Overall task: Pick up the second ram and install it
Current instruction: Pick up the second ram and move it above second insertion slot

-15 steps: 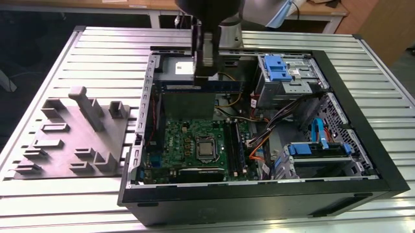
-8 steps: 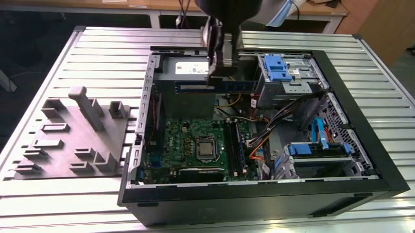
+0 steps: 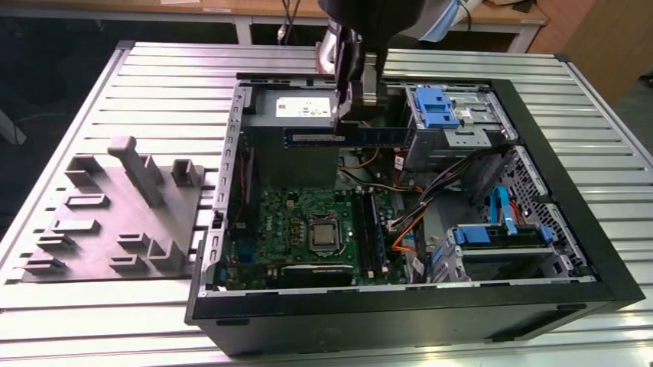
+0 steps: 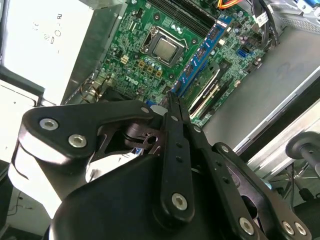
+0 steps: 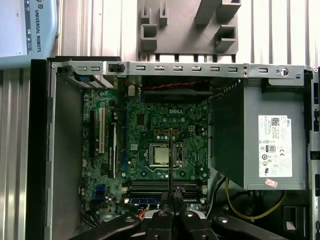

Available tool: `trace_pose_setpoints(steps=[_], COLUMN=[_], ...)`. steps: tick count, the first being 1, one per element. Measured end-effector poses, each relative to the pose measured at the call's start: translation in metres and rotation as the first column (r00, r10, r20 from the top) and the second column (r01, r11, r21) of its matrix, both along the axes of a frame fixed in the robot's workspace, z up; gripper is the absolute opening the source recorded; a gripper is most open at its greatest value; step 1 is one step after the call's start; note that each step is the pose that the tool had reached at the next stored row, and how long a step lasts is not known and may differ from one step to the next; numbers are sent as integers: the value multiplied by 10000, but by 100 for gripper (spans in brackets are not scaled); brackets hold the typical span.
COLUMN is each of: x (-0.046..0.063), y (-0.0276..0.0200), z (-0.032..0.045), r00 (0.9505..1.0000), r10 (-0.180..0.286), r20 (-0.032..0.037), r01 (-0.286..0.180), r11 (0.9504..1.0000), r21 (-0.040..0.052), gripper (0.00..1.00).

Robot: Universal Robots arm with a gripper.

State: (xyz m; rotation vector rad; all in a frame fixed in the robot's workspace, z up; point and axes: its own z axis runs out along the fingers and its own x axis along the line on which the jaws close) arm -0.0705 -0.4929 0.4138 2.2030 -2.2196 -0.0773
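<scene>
second ram: dark blue-green stick, held level and crosswise above the open case, just in front of the power supply; well apart from the board below; blue face seen in the second wrist view, edge-on in the first wrist view.
gripper: jaws closed on the stick near its middle, both ends free.
risk at the grip: narrow pinch on a thin board; likely to tilt or slip if one end touches a case wall.
risk at the memory slots: long, black, narrow; a small turn or offset probably enough to land the stick on a slot edge; hard pressing then could bend the motherboard.
risk at the cables: orange and black, just beside the slots on the exterior view's right; could catch one end of the stick.
surface: ribbed metal table; from the exterior view's left a grey fixture plate, then the case, then blue-handled drive cages.
room: wooden bench behind the table, dark floor beside it.
</scene>
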Motion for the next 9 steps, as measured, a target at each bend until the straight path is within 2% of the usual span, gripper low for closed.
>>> trace_pose_setpoints(steps=[4,9], x=[0,0], y=[0,0], z=[-33,-92], r00=[10000,10000], r10=[0,0], r20=[0,12], r01=[0,0], r11=[10000,9998], r21=[13,187], gripper=[11,11])
